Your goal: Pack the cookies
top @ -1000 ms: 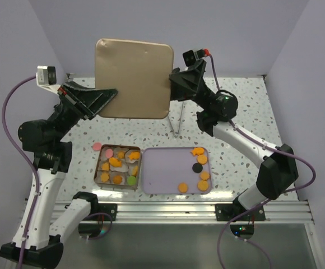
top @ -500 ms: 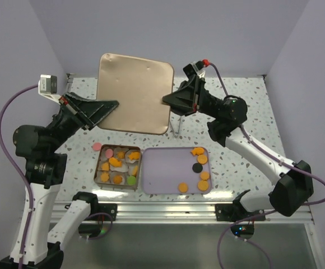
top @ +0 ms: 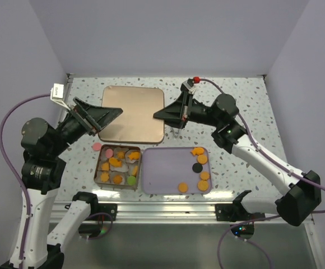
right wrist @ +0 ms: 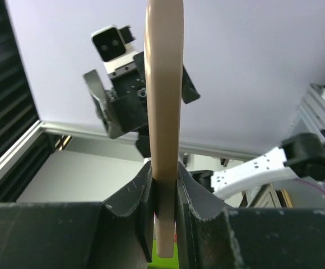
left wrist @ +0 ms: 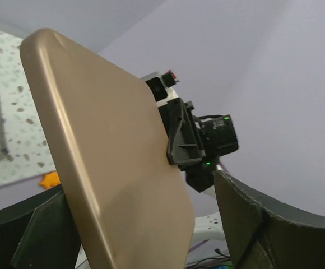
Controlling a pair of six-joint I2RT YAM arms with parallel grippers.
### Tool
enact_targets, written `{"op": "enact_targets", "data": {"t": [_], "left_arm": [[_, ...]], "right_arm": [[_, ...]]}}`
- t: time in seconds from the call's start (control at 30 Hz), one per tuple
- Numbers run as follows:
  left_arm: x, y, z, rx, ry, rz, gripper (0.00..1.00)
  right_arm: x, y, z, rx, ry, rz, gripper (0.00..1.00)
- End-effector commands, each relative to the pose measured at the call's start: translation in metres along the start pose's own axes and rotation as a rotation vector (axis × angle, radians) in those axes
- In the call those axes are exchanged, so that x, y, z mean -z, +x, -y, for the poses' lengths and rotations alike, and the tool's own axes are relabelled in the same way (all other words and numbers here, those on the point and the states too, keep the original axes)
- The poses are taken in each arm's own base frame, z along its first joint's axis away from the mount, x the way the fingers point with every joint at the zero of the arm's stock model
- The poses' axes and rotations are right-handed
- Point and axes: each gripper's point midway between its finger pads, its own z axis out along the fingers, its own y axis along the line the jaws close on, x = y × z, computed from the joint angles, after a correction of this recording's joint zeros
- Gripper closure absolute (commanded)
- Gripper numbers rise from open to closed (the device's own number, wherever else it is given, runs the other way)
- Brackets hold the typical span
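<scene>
While the right gripper (right wrist: 164,188) pinches the lid (right wrist: 163,84), left gripper (left wrist: 137,190) gapes.

Top view: cookies (top: 114,162) in tin (top: 97,171) small but can be made out; table (top: 241,106) beneath lid (top: 133,114) hidden. Left wrist view: lid's lower edge cut by frame; fingers (left wrist: 258,224) of left gripper (top: 110,119) dark and blurred, contact with lid below frame edge, cannot tell. Right wrist view: lid edge-on, top cut off.
</scene>
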Motion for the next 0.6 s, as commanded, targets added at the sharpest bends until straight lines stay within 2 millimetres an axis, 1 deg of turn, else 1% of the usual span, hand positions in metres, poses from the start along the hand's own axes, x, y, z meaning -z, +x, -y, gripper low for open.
{"op": "enact_targets", "data": {"t": [0.0, 0.03, 0.07, 0.1, 0.13, 0.2, 0.23, 0.27, 0.3, 0.33, 0.37, 0.4, 0.47, 0.5, 0.57], "left_arm": [[0.009, 0.003, -0.028, -0.068, -0.156, -0.002, 0.06], [0.015, 0.004, -0.044, -0.049, -0.254, 0.001, 0.04], [0.019, 0.005, -0.053, -0.054, -0.303, -0.001, 0.01], [0.027, 0.014, -0.069, -0.064, -0.383, -0.039, 0.0], [0.032, 0.01, -0.078, -0.075, -0.446, -0.022, 0.0], [0.043, 0.016, -0.095, -0.108, -0.53, -0.055, 0.0], [0.049, 0.015, -0.103, -0.122, -0.578, -0.041, 0.0], [0.055, 0.016, -0.11, -0.125, -0.621, -0.041, 0.0], [0.064, 0.02, -0.122, -0.125, -0.686, -0.058, 0.0], [0.071, 0.017, -0.133, -0.135, -0.751, -0.041, 0.0], [0.077, 0.018, -0.14, -0.133, -0.795, -0.04, 0.0], [0.085, 0.022, -0.15, -0.13, -0.849, -0.052, 0.0], [0.096, 0.02, -0.163, -0.139, -0.931, -0.033, 0.0], [0.103, 0.024, -0.173, -0.134, -0.981, -0.051, 0.0], [0.111, 0.025, -0.187, -0.14, -1.058, -0.064, 0.0]], "right_arm": [[0.008, 0.006, 0.035, -0.035, 0.108, 0.043, 1.0], [0.011, 0.008, 0.046, -0.049, 0.126, 0.055, 1.0], [0.012, 0.007, 0.051, -0.057, 0.135, 0.072, 1.0], [0.014, 0.008, 0.056, -0.065, 0.142, 0.083, 1.0], [0.016, 0.004, 0.067, -0.082, 0.159, 0.117, 1.0], [0.017, 0.004, 0.074, -0.09, 0.161, 0.14, 1.0], [0.017, 0.003, 0.085, -0.101, 0.18, 0.158, 1.0], [0.017, 0.004, 0.09, -0.101, 0.191, 0.164, 1.0], [0.017, 0.005, 0.097, -0.102, 0.205, 0.171, 1.0], [0.016, 0.01, 0.107, -0.104, 0.223, 0.167, 1.0], [0.015, 0.009, 0.116, -0.108, 0.239, 0.182, 1.0], [0.011, 0.017, 0.122, -0.109, 0.247, 0.166, 1.0], [0.009, 0.022, 0.141, -0.098, 0.278, 0.176, 1.0], [0.004, 0.034, 0.154, -0.102, 0.297, 0.149, 1.0], [-0.003, 0.042, 0.163, -0.09, 0.278, 0.144, 1.0]]}}
